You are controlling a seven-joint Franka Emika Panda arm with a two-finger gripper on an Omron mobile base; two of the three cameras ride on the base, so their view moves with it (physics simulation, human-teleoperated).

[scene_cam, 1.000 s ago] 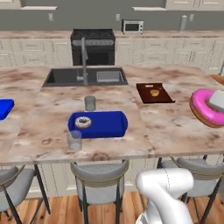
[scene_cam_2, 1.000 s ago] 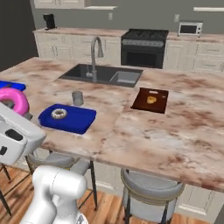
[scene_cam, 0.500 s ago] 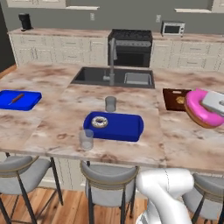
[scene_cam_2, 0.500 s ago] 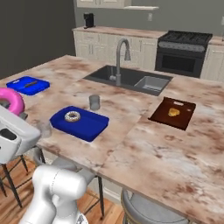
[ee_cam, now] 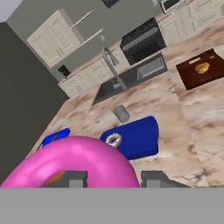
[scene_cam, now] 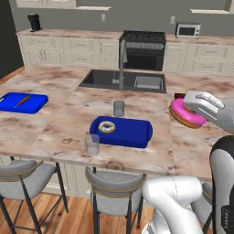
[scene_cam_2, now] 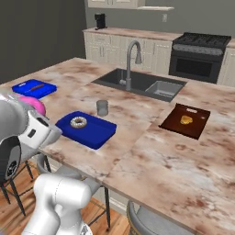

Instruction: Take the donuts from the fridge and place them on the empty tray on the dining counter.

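Gripper (scene_cam: 191,111) pinching the pink donut (scene_cam: 186,114) above the right part of the marble worktop (scene_cam: 64,137), well apart from the deep blue tray (scene_cam: 130,132); from the hand camera the pink donut (ee_cam: 74,164) sits between the two dark fingertips (ee_cam: 72,179); the white speckled donut (scene_cam: 107,126) lies in the left end of the deep blue tray, the rest of that tray bare; a clear glass (scene_cam: 92,145) stands just beside the tray's near left corner and a grey cup (scene_cam: 119,109) stands behind the tray, toward the sink (scene_cam: 123,80); a flatter blue tray (scene_cam: 23,102) lies far to the left on the worktop; a dark brown board (scene_cam_2: 185,120) with a small pastry lies to the right of the sink; grey stools (scene_cam: 114,187) line the near edge
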